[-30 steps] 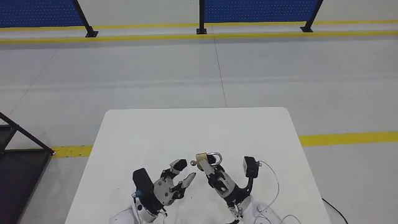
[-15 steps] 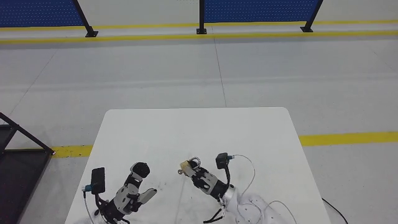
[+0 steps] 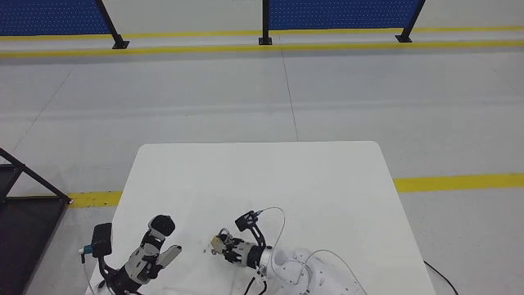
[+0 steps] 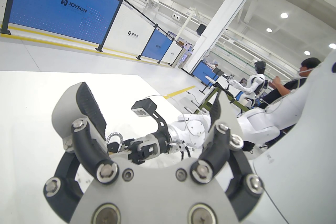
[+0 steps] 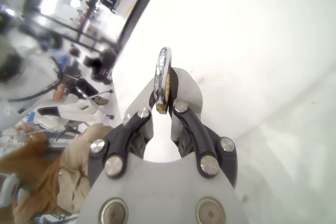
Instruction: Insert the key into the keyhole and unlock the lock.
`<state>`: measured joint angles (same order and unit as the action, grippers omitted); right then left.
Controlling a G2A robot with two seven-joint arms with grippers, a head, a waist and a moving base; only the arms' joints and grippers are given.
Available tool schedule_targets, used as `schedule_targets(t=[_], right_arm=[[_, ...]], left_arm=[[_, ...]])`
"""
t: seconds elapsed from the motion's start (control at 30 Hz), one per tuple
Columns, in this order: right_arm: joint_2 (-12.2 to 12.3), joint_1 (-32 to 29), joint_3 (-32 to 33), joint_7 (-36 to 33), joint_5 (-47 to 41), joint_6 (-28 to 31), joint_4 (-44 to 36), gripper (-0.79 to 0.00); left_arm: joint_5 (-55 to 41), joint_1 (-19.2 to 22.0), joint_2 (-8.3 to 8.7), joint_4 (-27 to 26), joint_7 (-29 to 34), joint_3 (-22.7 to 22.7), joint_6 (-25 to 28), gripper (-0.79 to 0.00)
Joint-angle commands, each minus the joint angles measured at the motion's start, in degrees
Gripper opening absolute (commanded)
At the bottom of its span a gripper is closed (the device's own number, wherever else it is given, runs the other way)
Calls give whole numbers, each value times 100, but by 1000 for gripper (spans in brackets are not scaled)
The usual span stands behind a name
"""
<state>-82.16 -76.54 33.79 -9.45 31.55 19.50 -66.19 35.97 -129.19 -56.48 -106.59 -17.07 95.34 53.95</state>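
- The right gripper (image 5: 164, 89) is clamped shut on a small brass lock (image 5: 160, 105). It pinches the lock's flat sides, and the silver shackle (image 5: 162, 64) sticks out past its fingertips.
- Beyond those fingertips, near but apart, the left gripper (image 4: 151, 91) faces the lock. Its fingers (image 4: 90, 107) are spread wide with nothing between them.
- Below both grippers lies a white table (image 3: 246, 172).
- The left gripper carries no key; the key is already in the lock.
- Risk: the lock sits in a narrow pinch. An off-line push on the key would likely twist the lock or slide it out of the grip.
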Motion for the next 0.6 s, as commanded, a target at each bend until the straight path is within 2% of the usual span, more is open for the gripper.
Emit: schedule_targets(t=[0.0, 0.03, 0.07, 0.33, 0.57], right_arm=[[-54, 55, -81, 54, 74, -170, 94, -474], [-77, 77, -117, 72, 115, -217, 124, -388], [-96, 87, -144, 94, 125, -224, 147, 0], [-108, 102, -164, 178, 464, -355, 94, 0], [120, -197, 204, 181, 1064, -746, -787, 0]], left_arm=[[0, 0, 0, 0, 0, 0, 0, 0], [0, 0, 0, 0, 0, 0, 0, 0], [0, 0, 0, 0, 0, 0, 0, 0], [0, 0, 0, 0, 0, 0, 0, 0], [0, 0, 0, 0, 0, 0, 0, 0]])
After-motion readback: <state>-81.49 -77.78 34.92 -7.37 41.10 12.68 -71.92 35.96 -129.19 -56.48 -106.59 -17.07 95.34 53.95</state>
